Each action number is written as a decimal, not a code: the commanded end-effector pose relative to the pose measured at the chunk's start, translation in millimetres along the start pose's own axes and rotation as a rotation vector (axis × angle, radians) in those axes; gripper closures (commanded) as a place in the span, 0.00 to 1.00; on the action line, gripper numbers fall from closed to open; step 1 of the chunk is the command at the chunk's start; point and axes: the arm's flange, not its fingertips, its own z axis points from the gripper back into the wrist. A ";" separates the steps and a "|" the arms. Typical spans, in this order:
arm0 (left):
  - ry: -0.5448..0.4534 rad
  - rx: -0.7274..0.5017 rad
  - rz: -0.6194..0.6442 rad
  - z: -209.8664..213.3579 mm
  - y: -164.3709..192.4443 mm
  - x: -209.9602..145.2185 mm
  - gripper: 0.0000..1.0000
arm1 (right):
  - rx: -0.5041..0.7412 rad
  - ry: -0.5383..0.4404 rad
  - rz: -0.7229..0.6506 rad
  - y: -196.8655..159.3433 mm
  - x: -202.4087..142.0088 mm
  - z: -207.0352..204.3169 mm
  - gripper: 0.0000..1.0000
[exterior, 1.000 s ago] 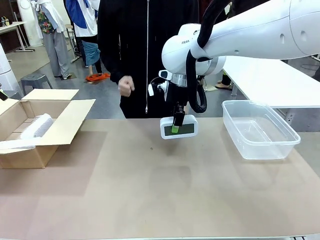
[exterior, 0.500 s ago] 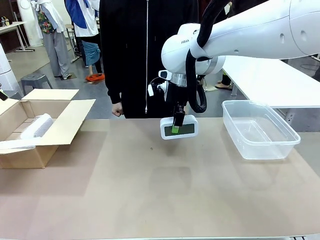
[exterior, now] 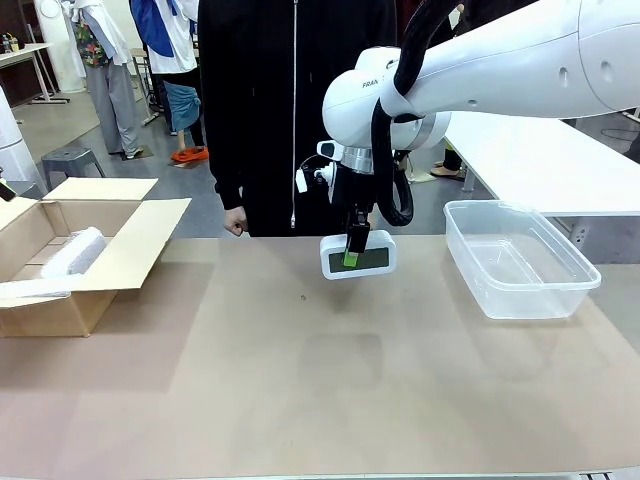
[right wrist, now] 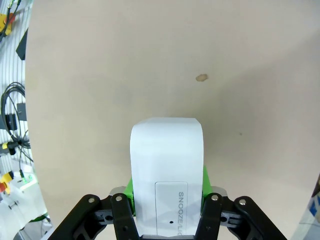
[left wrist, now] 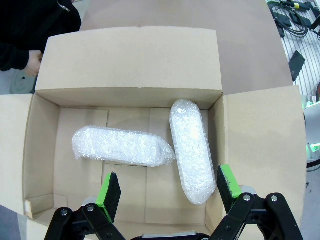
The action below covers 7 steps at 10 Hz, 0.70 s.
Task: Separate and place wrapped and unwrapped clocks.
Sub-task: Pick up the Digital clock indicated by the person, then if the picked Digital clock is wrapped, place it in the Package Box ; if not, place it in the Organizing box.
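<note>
1. The right gripper [exterior: 352, 258] is clamped across the short width of the bare clock [exterior: 358, 255] and holds it clear of the table [exterior: 300, 400], screen toward the robot.
2. The clock's long axis runs level, across the table.
3. The clear tub [exterior: 520, 258] stands to the robot's right of the clock, near but apart; it is probably the clock's destination.
4. The right arm is the nearer one to the tub.
5. The left gripper [left wrist: 169, 192] hangs wide open and empty over the box [left wrist: 130, 60].
6. Two wrapped bundles [left wrist: 122, 146] [left wrist: 192, 150] lie inside; whether their ends touch is hard to tell.
</note>
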 end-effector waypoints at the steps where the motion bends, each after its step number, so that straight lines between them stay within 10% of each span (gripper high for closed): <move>1: 0.010 -0.002 -0.001 1.1 -0.8 -0.2 0.00 | -0.002 0.000 0.000 0.3 0.1 0.9 0.70; 7: 0.010 -0.002 -0.001 1.1 -0.8 -0.2 0.00 | -0.002 0.000 0.000 0.3 0.1 0.9 0.70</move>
